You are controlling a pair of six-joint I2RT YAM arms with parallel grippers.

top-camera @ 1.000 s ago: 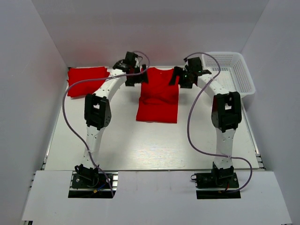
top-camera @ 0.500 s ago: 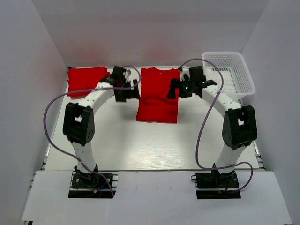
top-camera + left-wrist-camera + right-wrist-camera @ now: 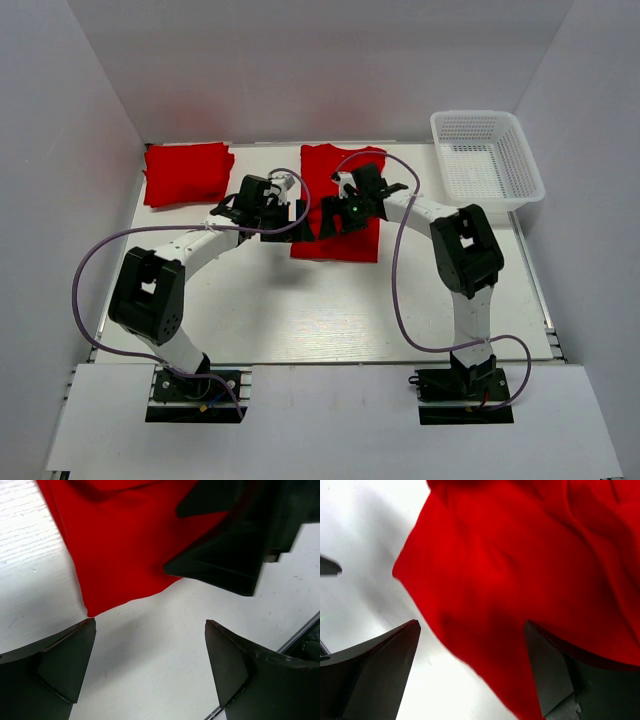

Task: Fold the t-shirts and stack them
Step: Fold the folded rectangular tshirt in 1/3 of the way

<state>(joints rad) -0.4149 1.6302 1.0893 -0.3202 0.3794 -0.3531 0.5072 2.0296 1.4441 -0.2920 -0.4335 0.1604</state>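
Observation:
One red t-shirt (image 3: 345, 243) lies flat mid-table, long and narrow with its sides folded in. A second folded red t-shirt (image 3: 187, 172) lies at the back left. My left gripper (image 3: 291, 215) is open and empty, just left of the flat shirt's left edge. In the left wrist view its open fingers (image 3: 65, 660) hang over bare table, with a shirt corner (image 3: 125, 545) just beyond them. My right gripper (image 3: 326, 222) is open over the shirt's left part. In the right wrist view the red cloth (image 3: 520, 570) lies under the open gripper (image 3: 472, 655), not gripped.
A white mesh basket (image 3: 520, 185) stands at the back right, nothing visible in it. White walls close in the table on the left, back and right. The right gripper (image 3: 235, 545) shows dark, close ahead in the left wrist view. Purple cables loop off both arms.
Both grippers have come forward from the shirt's shoulders at the back and now sit close together at its left edge. The shirt lies as it did half a second ago.

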